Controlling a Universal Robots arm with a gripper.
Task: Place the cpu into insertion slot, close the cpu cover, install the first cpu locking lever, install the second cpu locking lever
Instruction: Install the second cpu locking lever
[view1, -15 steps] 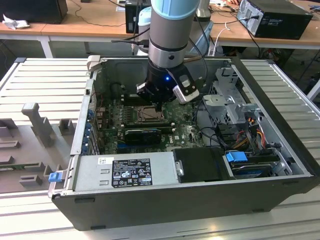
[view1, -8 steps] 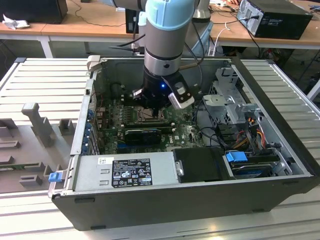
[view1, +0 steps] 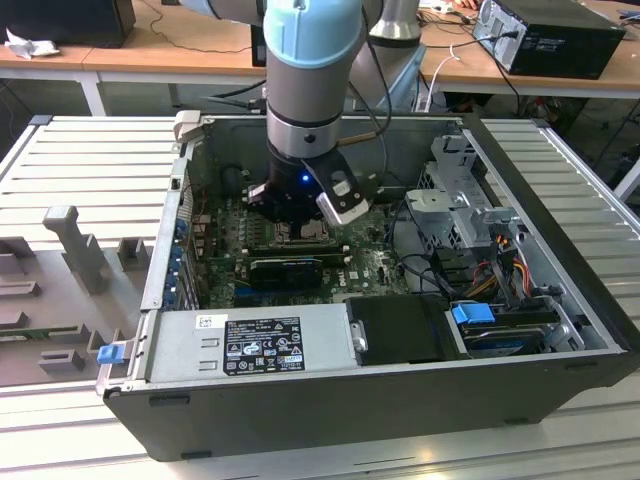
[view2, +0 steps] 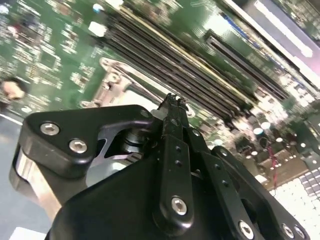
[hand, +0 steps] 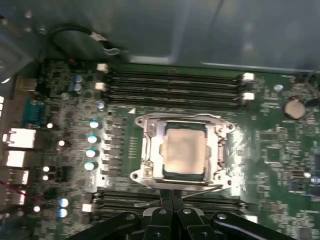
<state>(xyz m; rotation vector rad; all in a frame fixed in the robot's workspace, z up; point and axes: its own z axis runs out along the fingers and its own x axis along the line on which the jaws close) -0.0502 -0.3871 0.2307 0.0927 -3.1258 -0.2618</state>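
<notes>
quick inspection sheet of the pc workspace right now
surface: green motherboard inside an open computer case on a slatted table
job's things: cpu lies in the insertion slot; cpu cover down around it
clutter: grey moulded holders on the table at the exterior view's left
grippers: gripper at the slot's edge, jaws together
cables: black cable by the case wall; wire bundle near the drive bays
surroundings: wooden desks behind
</notes>
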